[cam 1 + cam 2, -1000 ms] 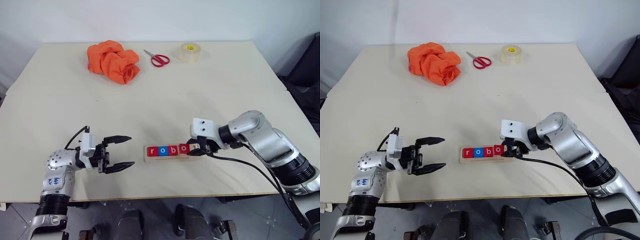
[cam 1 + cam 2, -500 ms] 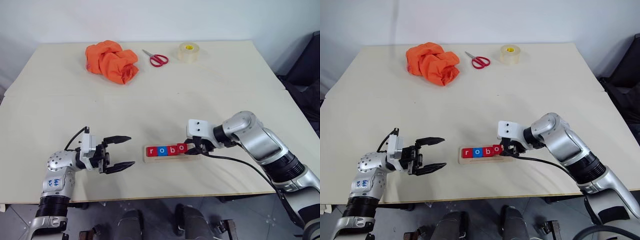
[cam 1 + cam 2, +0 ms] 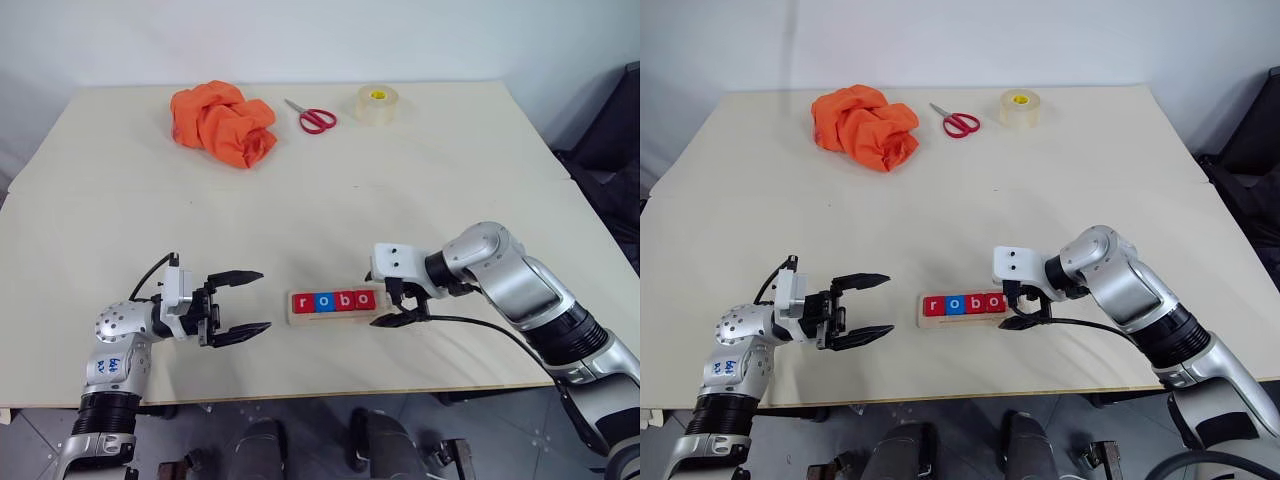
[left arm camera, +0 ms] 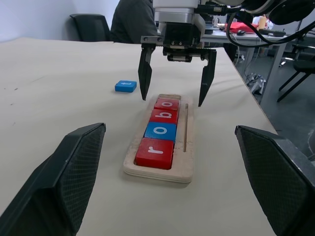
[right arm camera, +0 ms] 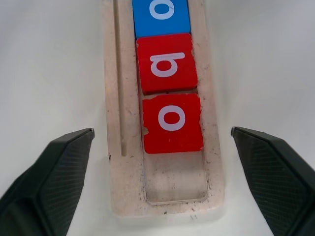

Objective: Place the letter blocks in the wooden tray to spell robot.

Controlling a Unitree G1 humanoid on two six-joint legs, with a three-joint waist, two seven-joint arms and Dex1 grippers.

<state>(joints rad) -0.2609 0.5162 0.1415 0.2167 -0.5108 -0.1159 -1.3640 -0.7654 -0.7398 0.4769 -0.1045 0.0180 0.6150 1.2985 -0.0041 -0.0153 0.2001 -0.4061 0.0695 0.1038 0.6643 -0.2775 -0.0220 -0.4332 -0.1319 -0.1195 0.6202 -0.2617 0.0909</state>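
Note:
The wooden tray (image 3: 333, 319) lies near the table's front edge, between my two grippers. In its groove stand letter blocks reading r (image 4: 155, 150), o (image 4: 160, 130), b (image 4: 165, 115), o (image 5: 172, 122): red, blue, red, red. The slot past the last o (image 5: 175, 179) is bare. A blue letter block (image 4: 126, 86) lies flat on the table beyond the tray's right end. My right gripper (image 3: 388, 306) stands open, its fingers astride the tray's right end, holding nothing. My left gripper (image 3: 264, 300) is open and empty, a little left of the tray, pointing at it.
At the far side of the table lie a crumpled orange cloth (image 3: 224, 121), red-handled scissors (image 3: 313, 116) and a roll of clear tape (image 3: 378, 104). Bare tabletop stretches between them and the tray. The front table edge (image 3: 300, 396) is close in front of the tray.
My right gripper was shut on the red o block at the tray's right end; it has opened and the block now rests in the groove. The left arm kept still.

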